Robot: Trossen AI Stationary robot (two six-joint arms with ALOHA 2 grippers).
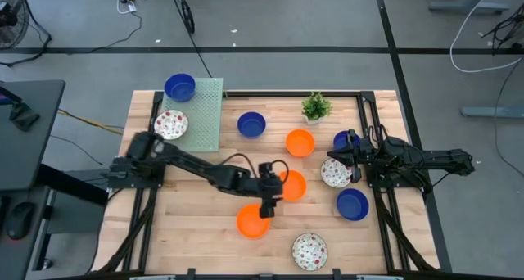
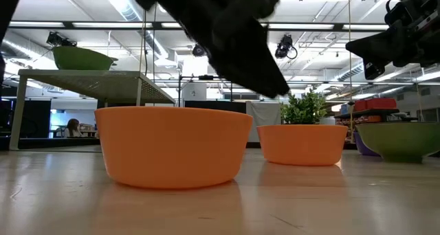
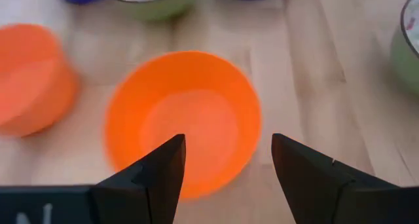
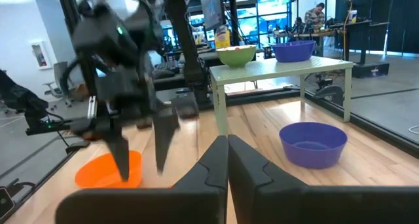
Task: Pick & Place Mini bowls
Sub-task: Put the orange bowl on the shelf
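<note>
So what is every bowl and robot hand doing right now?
Left gripper: open, aimed at the middle orange bowl, holding nothing.
Right gripper: shut, empty, beside a speckled bowl.
Blue bowl and speckled bowl: on the green rack.
Other bowls: upright on the table.
Plant: upright.

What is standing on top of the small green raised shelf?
On the green shelf stand a blue bowl and a speckled white bowl. The table beneath the shelf is hidden from above.
</note>
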